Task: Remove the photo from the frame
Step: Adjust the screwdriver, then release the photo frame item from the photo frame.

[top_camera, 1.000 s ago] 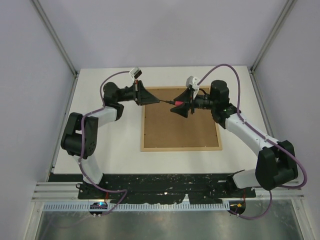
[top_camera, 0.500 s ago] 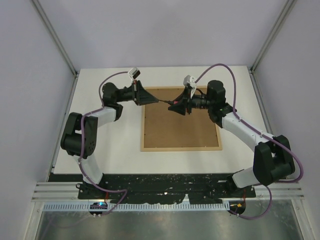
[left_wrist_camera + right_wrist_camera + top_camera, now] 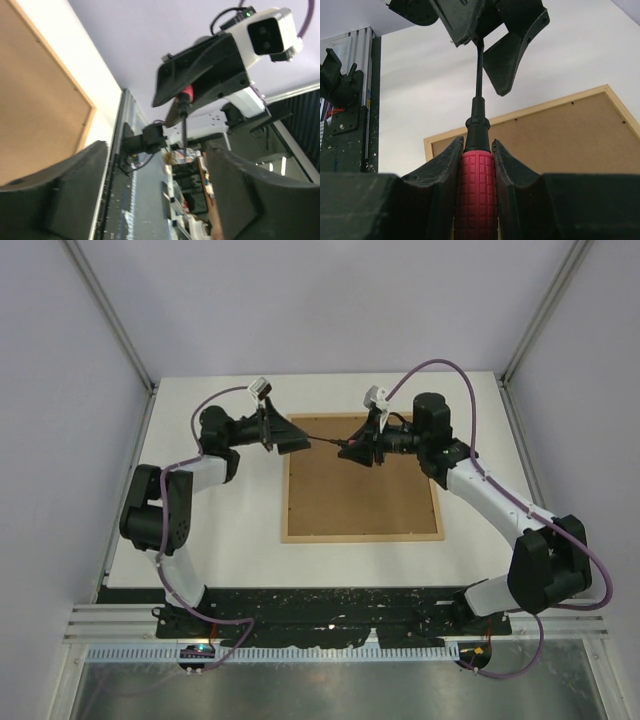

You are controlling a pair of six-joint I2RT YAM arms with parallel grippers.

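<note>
Right gripper (image 3: 477, 146) is clenched on a screwdriver (image 3: 476, 192): both fingers (image 3: 451, 162) press the ribbed red handle from either side, and the black shaft sticks out ahead of them toward the left gripper (image 3: 159, 150). The left gripper is released, its 2 fingers (image 3: 75, 187) spread wide. In the left wrist view the shaft tip sits in the gap between them, clear of both; in the right wrist view the tip end is hidden behind one left finger, so contact there can't be told. In the top view the 2 grippers face each other, left gripper (image 3: 298, 439) on the left, right gripper (image 3: 350, 448) on the right, with the screwdriver (image 3: 328, 443) bridging them roughly level, above the far edge of the frame (image 3: 360, 495). The frame lies flat on the white table (image 3: 230, 530), slightly right of centre, back side up: brown fibreboard panel inside a thin light-wood border. Neither gripper touches it. Both arms reach in from the near corners, elbows out.
</note>
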